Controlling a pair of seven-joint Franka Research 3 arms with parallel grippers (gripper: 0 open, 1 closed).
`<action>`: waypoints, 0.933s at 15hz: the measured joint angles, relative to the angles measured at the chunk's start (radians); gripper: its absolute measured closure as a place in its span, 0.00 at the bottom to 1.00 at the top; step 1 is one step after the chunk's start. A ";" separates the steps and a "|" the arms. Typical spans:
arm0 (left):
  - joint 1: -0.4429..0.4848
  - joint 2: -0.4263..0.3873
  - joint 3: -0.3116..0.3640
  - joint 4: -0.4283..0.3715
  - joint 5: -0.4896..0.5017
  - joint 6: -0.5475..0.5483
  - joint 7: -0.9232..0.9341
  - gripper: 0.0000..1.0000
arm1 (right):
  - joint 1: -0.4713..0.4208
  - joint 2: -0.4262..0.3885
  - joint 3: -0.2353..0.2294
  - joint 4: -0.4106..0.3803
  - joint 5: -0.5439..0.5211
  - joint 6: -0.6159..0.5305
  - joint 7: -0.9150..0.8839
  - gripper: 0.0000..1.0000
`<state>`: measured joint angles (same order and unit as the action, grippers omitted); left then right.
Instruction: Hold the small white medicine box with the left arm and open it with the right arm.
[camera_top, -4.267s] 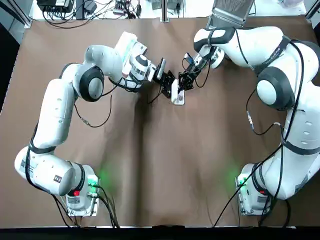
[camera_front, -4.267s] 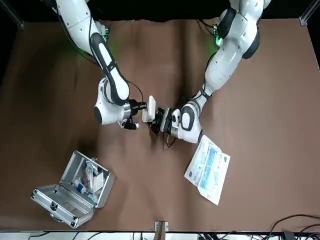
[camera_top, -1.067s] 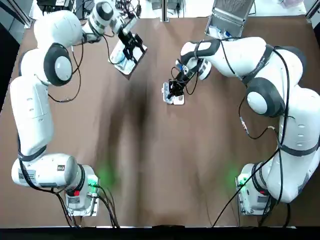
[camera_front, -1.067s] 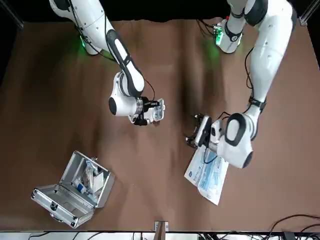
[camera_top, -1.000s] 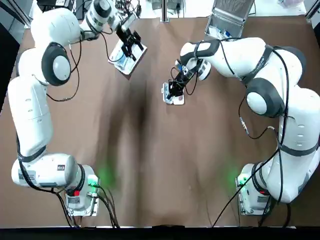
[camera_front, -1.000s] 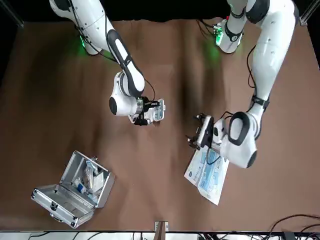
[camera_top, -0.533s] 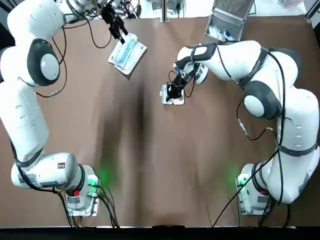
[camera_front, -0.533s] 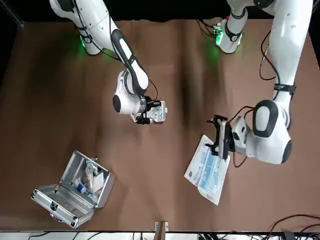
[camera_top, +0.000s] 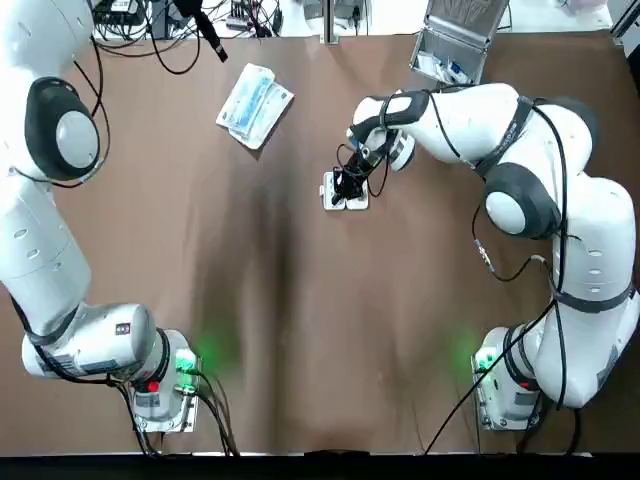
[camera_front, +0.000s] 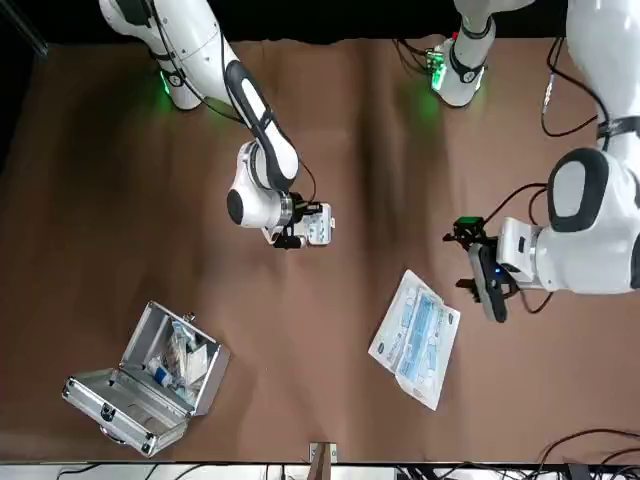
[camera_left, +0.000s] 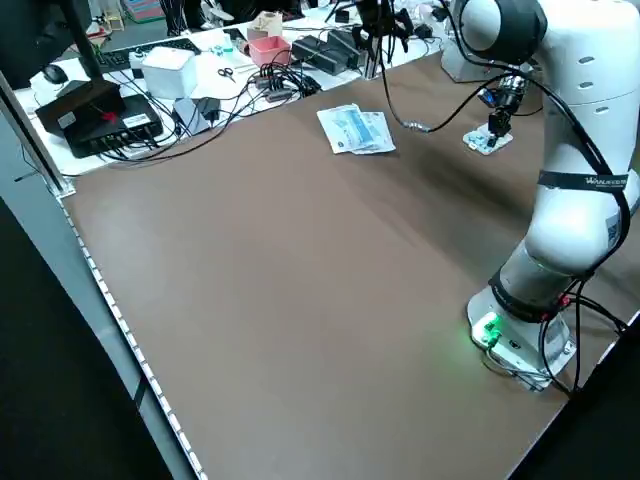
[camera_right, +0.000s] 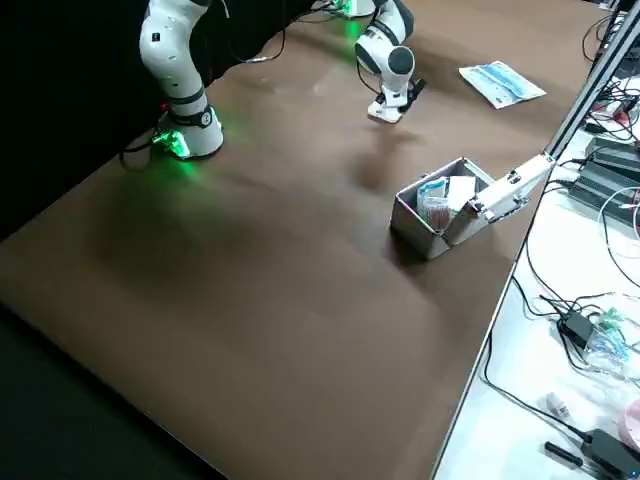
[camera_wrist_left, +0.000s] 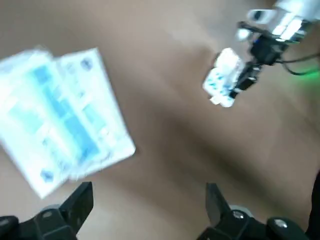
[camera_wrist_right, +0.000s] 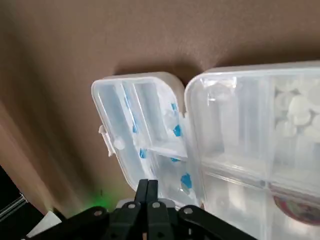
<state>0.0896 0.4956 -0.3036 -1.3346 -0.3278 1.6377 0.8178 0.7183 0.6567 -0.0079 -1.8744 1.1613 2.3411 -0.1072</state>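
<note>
The small white medicine box (camera_top: 343, 191) lies flat on the brown table with its lid (camera_wrist_right: 140, 130) swung open beside the compartment tray (camera_wrist_right: 260, 145). My right gripper (camera_top: 350, 178) hovers low over it, fingers shut together at the lid's edge (camera_wrist_right: 148, 187), holding nothing that I can see. In the front view the box (camera_front: 319, 227) sits just off that gripper (camera_front: 291, 233). My left gripper (camera_front: 495, 295) is far from the box, raised near the table's far edge (camera_top: 210, 38). Its fingers (camera_wrist_left: 82, 200) are spread wide and empty, with the box (camera_wrist_left: 225, 77) in the distance.
A blue-and-white flat packet (camera_top: 254, 105) lies right of centre in the front view (camera_front: 418, 338). An open metal case (camera_top: 455, 40) with small items stands at the lower left of that view. Cables and equipment lie beyond the table's far edge.
My left gripper let go of the box and swung away to the far left, past the packet. The box now lies open and flat, and the right gripper has stayed over it.
</note>
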 joint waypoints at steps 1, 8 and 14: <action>0.000 -0.012 0.000 0.000 0.040 -0.005 -0.081 0.00 | 0.001 0.001 0.000 0.001 0.000 0.001 0.000 0.99; -0.004 -0.097 0.000 -0.002 0.239 -0.053 -0.386 0.00 | 0.004 0.002 0.000 0.003 0.000 0.001 0.000 0.99; -0.004 -0.177 0.004 -0.001 0.365 -0.124 -0.567 0.00 | 0.004 0.002 0.000 0.003 0.000 0.001 0.000 0.99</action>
<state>0.0858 0.3189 -0.2993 -1.3358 0.0372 1.5134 0.2504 0.7228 0.6590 -0.0080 -1.8712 1.1615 2.3421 -0.1071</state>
